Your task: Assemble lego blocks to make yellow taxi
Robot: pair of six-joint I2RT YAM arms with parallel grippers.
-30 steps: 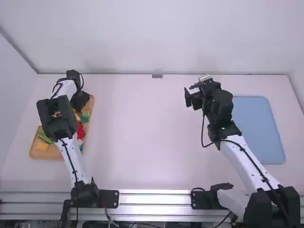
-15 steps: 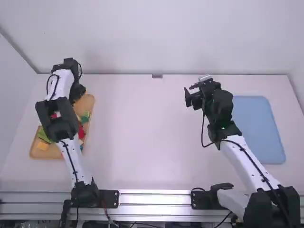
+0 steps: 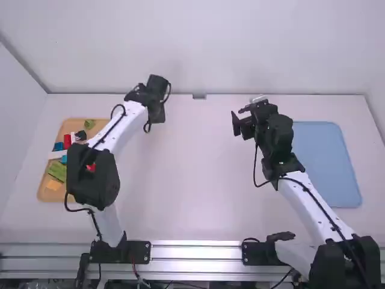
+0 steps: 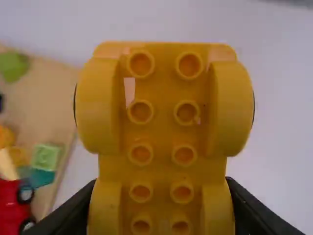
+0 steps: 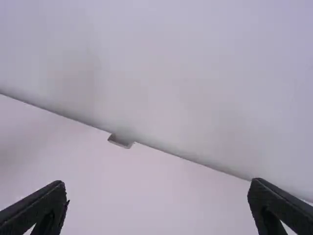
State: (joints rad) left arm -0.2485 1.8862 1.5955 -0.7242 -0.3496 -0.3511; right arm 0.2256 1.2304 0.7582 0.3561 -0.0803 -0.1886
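Observation:
My left gripper (image 3: 157,114) hangs over the table just right of the wooden tray (image 3: 104,122). In the left wrist view the left gripper (image 4: 161,203) is shut on a yellow wheeled base (image 4: 164,117), whose hollow round tubes and wheels face the camera. Over the table's right half, my right gripper (image 3: 239,118) keeps still; in the right wrist view the right gripper (image 5: 157,203) stands open, its fingers wide apart with nothing between them. Loose blocks lie in the tray, among them a green block (image 3: 58,171) and an orange block (image 3: 54,185).
A blue mat (image 3: 328,162) lies on the table's right side. The left arm's dark elbow stands over part of the tray. In the left wrist view a red wheeled piece (image 4: 12,208) sits in the tray. A wall rises behind the table's far edge.
The left arm has swung right, from above the tray's far end to over the table beside it, uncovering much of the tray. The right arm has hardly moved.

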